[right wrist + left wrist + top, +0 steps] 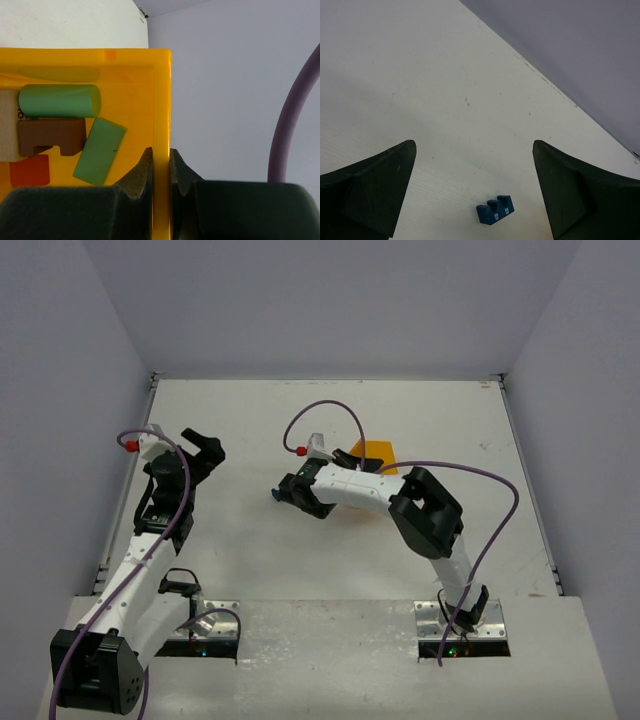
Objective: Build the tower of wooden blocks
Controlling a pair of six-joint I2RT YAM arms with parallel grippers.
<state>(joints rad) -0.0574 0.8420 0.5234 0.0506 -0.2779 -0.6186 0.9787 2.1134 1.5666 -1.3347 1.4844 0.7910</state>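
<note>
My right gripper is shut on the side wall of a yellow plastic bin, which it holds up and tilted. In the bin lie a green cylinder, a green brick, a brown notched piece, a red piece and a pale wood piece at the left edge. In the top view the right gripper and the bin are at mid-table. A blue notched block lies alone on the table, below and between the fingers of my open, empty left gripper. No stacked tower is in view.
The white table is walled by grey panels at the back and on both sides. My left gripper hovers at the left of the table. The right arm's forearm reaches across the middle. A purple cable loops over each arm.
</note>
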